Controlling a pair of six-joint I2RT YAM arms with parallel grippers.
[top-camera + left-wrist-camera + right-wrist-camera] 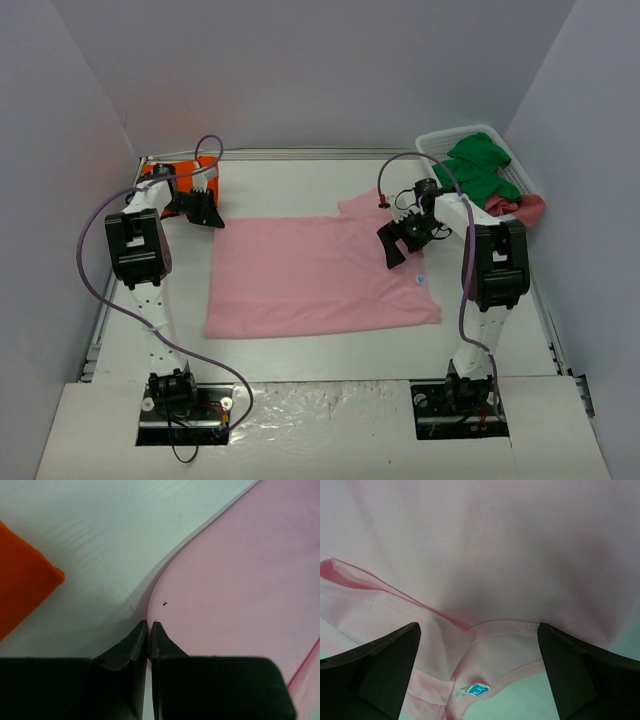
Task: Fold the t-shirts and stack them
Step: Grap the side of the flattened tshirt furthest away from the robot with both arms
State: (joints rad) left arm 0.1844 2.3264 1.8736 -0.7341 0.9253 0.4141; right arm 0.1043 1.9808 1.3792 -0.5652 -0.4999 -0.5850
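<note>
Now your left gripper (149, 628) sits pinched shut at the far-left corner of the light pink cloth t-shirt (320, 275), spread flat mid-table. Your right gripper (477, 630) gapes over its collar. The bright orange cloth t-shirt (22, 580) lies far left.

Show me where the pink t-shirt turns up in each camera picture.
Top external: pink t-shirt spread across the middle.
Left wrist: its rounded corner fills the right side.
Right wrist: the t-shirt fills almost the whole picture.
Shared landmark: its blue neck tag, top and right wrist.
</note>
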